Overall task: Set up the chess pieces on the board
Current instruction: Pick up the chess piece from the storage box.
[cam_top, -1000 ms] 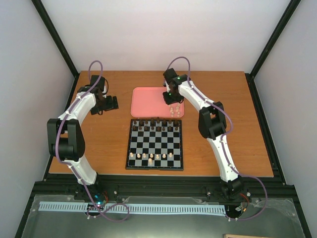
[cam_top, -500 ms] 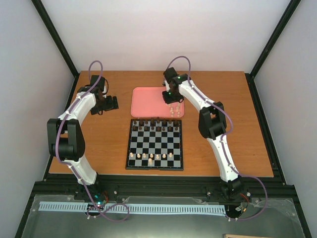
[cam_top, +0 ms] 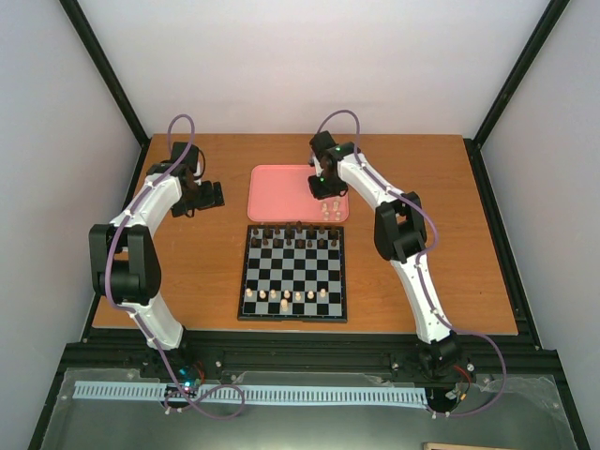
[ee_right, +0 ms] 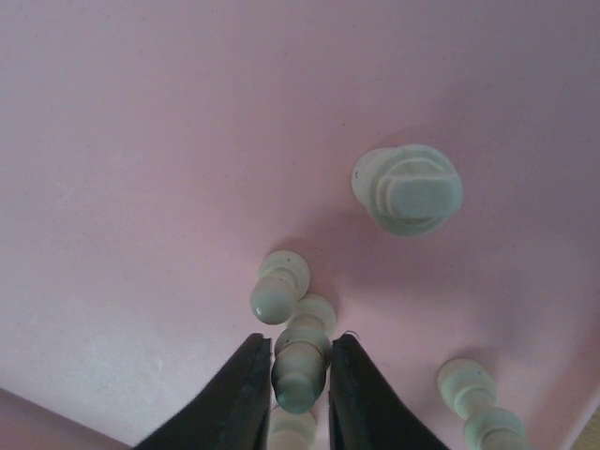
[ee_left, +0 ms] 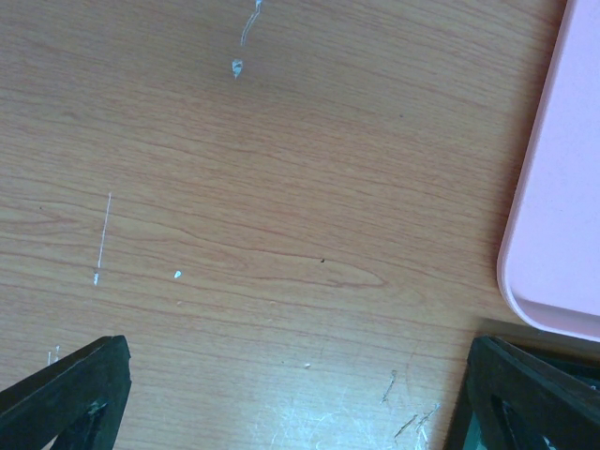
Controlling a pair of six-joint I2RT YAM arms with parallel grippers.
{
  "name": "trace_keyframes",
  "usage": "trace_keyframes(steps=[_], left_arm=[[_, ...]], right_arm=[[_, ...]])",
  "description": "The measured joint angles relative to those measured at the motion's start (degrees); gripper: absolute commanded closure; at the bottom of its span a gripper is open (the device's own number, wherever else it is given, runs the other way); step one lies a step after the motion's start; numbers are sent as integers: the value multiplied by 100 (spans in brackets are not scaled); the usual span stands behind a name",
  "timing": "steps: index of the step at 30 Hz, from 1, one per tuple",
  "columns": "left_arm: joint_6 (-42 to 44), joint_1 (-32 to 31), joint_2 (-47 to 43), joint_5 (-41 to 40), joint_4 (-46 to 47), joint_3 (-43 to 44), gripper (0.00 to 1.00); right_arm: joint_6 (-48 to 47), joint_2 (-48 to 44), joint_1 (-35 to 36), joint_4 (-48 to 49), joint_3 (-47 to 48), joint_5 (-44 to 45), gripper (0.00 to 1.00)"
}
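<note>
The chess pieces (ee_right: 408,190) look smooth plastic, the tray (ee_right: 187,141) matt, the table (ee_left: 281,187) wood-grain.

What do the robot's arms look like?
The left arm and right arm are white with black joints. A purple cable runs along each. Green lights glow on the right one. The left tool and right tool have black fingers.

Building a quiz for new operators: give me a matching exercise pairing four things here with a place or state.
Things:
1. left gripper
2. right gripper
3. dark brown pieces
4. pink tray

Places or states:
A. lined along the far side of the board
B. fingers around a cream piece
C. lying beyond the board's far edge
D. fingers wide apart over bare table

Pairs: 1-D, 2-B, 3-A, 4-C
</note>
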Motion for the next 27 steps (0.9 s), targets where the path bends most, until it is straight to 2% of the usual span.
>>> trace_keyframes(steps=[5, 15, 27], left_arm=[[0, 0, 0, 2, 0, 0, 0], [0, 0, 0, 0, 0, 0, 0], [0, 0, 0, 4, 0, 0, 0]], right_arm=[[-2, 4, -4, -2, 72, 7, 89], [-4, -35, -20, -48, 96, 7, 89], [-127, -885, -20, -35, -328, -151, 89]])
